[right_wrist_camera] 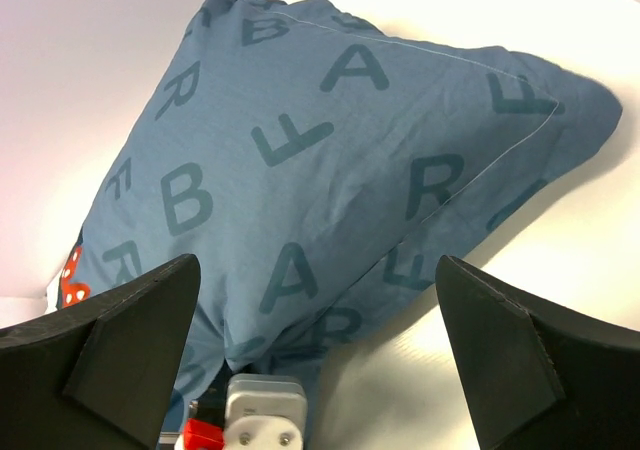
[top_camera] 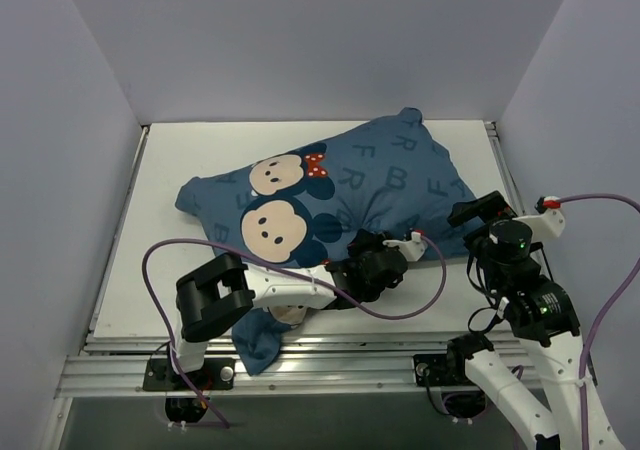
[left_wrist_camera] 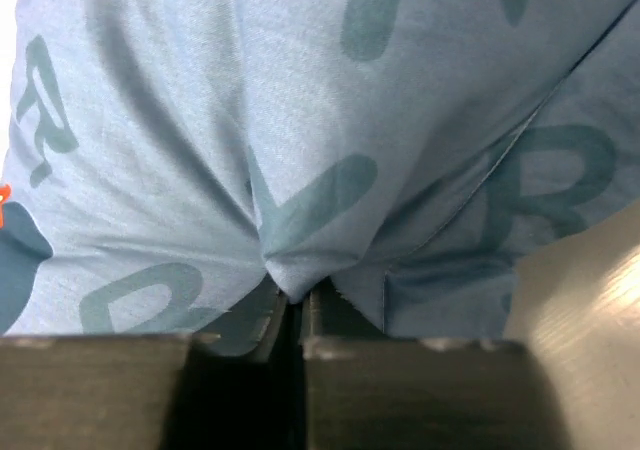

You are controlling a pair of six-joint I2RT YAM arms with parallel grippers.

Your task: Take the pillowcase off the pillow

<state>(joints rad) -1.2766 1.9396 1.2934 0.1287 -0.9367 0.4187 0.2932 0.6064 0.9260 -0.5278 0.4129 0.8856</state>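
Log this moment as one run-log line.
left gripper: shut, pinching pillowcase fold | right gripper: open, empty, facing pillowcase | pillowcase: filled out, lying on table | removal: not yet done

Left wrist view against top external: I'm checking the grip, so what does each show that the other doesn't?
Only the left wrist view shows the left gripper shut on a pinched fold of the pillowcase. Only the top external view shows the mouse faces and the right gripper beside the pillowcase's right end. Both show blue fabric with darker letters.
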